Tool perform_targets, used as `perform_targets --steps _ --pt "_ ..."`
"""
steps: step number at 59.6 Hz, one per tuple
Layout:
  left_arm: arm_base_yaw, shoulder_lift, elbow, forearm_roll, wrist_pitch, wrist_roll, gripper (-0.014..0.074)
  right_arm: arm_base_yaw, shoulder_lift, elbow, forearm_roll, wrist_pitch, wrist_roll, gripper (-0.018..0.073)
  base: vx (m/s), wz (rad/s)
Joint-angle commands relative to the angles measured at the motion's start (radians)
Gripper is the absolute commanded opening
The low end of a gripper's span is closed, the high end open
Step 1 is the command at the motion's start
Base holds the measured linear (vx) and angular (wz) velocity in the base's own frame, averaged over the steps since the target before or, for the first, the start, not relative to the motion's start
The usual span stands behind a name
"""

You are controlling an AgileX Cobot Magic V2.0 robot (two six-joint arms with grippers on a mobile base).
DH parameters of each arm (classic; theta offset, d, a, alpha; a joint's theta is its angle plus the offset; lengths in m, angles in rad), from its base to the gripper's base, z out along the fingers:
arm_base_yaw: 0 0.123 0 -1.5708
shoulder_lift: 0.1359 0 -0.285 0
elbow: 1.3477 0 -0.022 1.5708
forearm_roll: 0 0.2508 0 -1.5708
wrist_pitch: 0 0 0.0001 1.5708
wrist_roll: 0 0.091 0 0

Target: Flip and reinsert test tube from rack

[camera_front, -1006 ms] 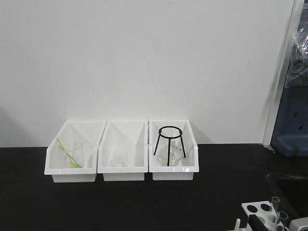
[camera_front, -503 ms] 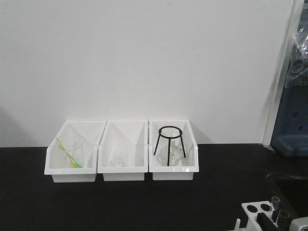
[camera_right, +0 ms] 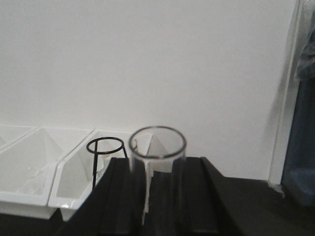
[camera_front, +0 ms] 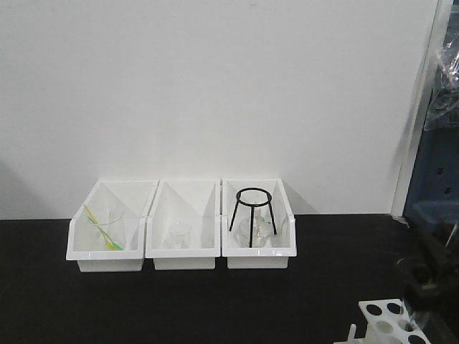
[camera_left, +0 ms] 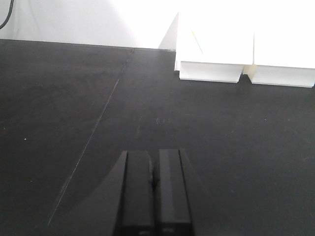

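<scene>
Watching from the front of the bench, and the flip is the part that worries me. The right gripper has the test tube pinched between its two black fingers, with the open mouth poking out past the fingertips in the middle of the wrist view. So the tube is up in the claw, not in the rack, which sits in the lower right corner of the front view. That corner is dark and smeary, so I honestly can't tell how far the tube is above the top plate.

What could go wrong, as I see it:
- Smooth glass against flat pads could let the tube slide or twist once the wrist rolls over, and then it drops onto the black table
- Squeezing harder to stop that could crack the tube
- Coming back down a bit off centre, the rim could catch the edge of a hole. That little plastic rack looks light enough to get shoved or tipped
- If the plan is a hand-over, the left gripper isn't ready. Its fingers are pressed together on nothing at the bottom of its own view

The three white bins and the black tripod in mid-frame are well apart from all this, so no worries there
</scene>
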Motion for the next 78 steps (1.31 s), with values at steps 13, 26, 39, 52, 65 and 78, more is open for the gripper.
perform_targets --steps 13,26,39,52,65,78 --pt "-0.007 -0.003 0.002 -0.004 -0.087 0.000 -0.0006 -0.001 -0.099 -0.299 -0.004 0.376 -0.010 -0.0012 0.00 0.00" --pt "-0.007 -0.003 0.002 -0.004 -0.087 0.000 -0.0006 -0.001 -0.099 -0.302 -0.707 0.458 -0.753 -0.0012 0.00 0.00" --pt "-0.007 -0.003 0.002 -0.004 -0.087 0.000 -0.0006 -0.001 -0.099 -0.304 -0.797 0.432 -0.739 -0.0008 0.00 0.00" --pt "-0.007 -0.003 0.002 -0.004 -0.087 0.000 -0.0006 -0.003 -0.132 -0.304 -0.232 0.384 -0.086 -0.0008 0.00 0.00" --pt "-0.007 -0.003 0.002 -0.004 -0.087 0.000 -0.0006 -0.003 -0.133 -0.302 -0.049 0.390 0.116 -0.0008 0.00 0.00" --pt "-0.007 -0.003 0.002 -0.004 -0.087 0.000 -0.0006 -0.003 -0.154 -0.125 -0.035 0.082 0.108 -0.0008 0.00 0.00"
